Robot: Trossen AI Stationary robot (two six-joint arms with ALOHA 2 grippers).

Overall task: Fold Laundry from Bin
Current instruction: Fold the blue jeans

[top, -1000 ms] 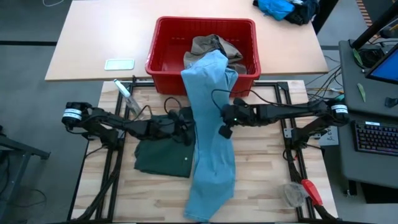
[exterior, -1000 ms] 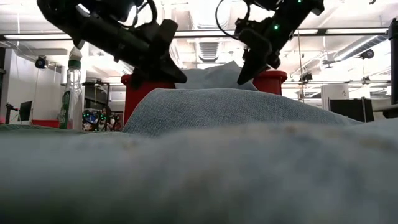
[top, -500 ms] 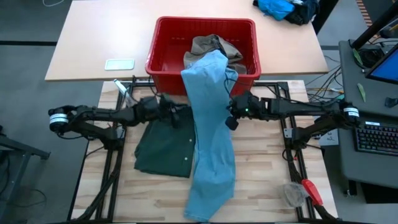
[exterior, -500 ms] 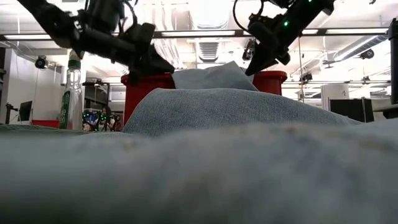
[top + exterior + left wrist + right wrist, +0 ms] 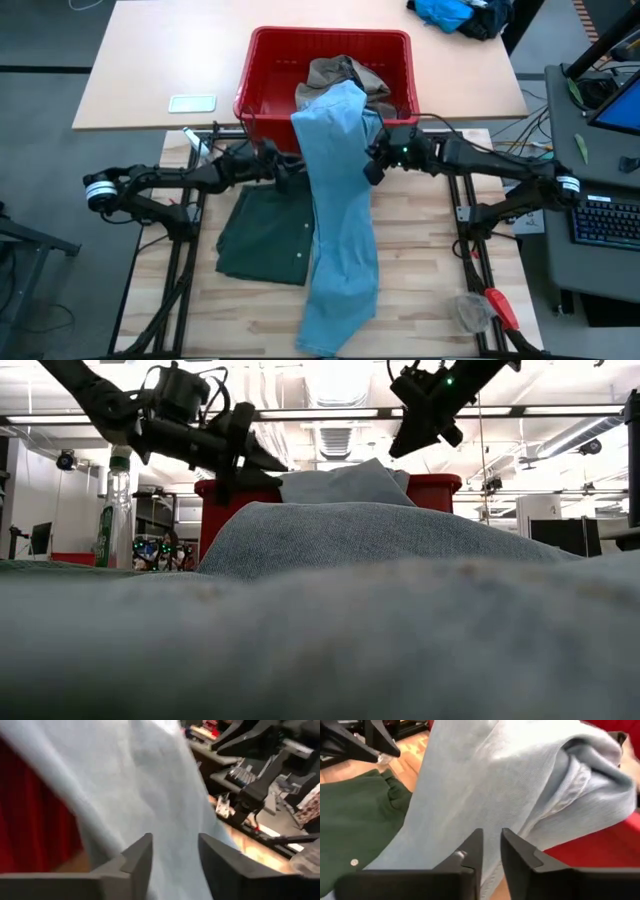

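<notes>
The red bin (image 5: 262, 40) stands at the table's far middle. A khaki piece (image 5: 335, 72) lies inside it. Light blue trousers (image 5: 340, 230) hang with one end in the bin, drape over its near rim and run down the table to the near edge. Dark green shorts (image 5: 260, 235) lie flat to their left, partly under them. My left gripper (image 5: 290, 168) is open beside the trousers' left edge (image 5: 150, 785), just before the bin. My right gripper (image 5: 372, 165) stands by their right edge (image 5: 485, 780), its fingers a little apart and nothing between them.
A clear plastic bottle (image 5: 200, 150) stands at the table's far left corner. A small white flat object (image 5: 192, 102) sits on the far tabletop left of the bin, and a bright blue cloth heap (image 5: 450, 12) at its far right. A red-handled tool (image 5: 497, 305) lies near the right front corner.
Both grippers have moved toward the far edge and the bin: the left from over the green shorts to the trousers' left edge, the right up along their right edge. The left gripper's fingers have parted. The trousers and shorts lie as before.
</notes>
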